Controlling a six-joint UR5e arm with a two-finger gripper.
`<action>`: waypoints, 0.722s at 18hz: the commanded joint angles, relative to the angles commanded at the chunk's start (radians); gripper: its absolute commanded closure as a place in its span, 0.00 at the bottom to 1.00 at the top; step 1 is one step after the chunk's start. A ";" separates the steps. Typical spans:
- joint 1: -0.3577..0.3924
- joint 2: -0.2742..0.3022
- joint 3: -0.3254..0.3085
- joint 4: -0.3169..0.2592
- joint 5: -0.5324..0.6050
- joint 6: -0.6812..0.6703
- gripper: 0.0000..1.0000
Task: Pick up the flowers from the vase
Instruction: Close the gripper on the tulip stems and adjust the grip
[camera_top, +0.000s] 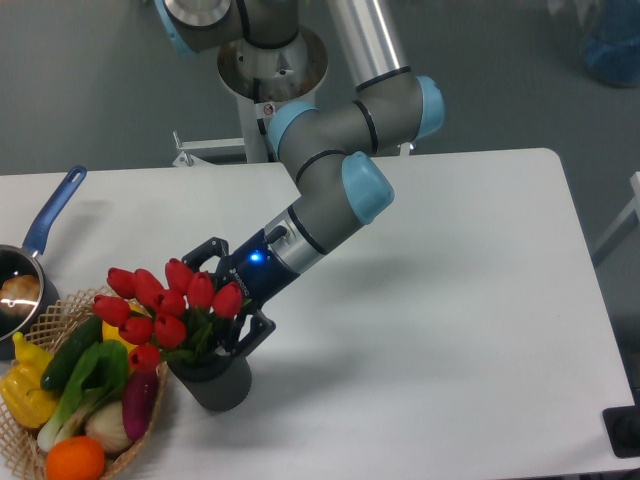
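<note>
The hand (222, 300), fingers spread, reaches into the flowers (165, 305) standing in the vase (215, 378)

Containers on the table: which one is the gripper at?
The dark grey vase holding the red flowers; the gripper is open beside it, unlike the basket and pot.

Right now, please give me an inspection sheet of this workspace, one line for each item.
Surface: white table, bare on the right side.
Job's things: red tulip flowers standing in dark grey ribbed vase.
Clutter: wicker basket of vegetables at left edge; steel pot with blue handle behind it.
Grippers: black two-finger gripper open, fingers on either side of the bunch on its right.
Cables: nothing seen.
Surroundings: grey floor, arm pedestal behind table.
</note>
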 joint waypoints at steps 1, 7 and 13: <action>0.000 0.000 0.000 -0.002 0.000 0.000 0.00; 0.003 0.003 -0.005 -0.002 0.000 -0.002 0.12; 0.026 -0.002 -0.014 -0.002 -0.118 0.006 0.14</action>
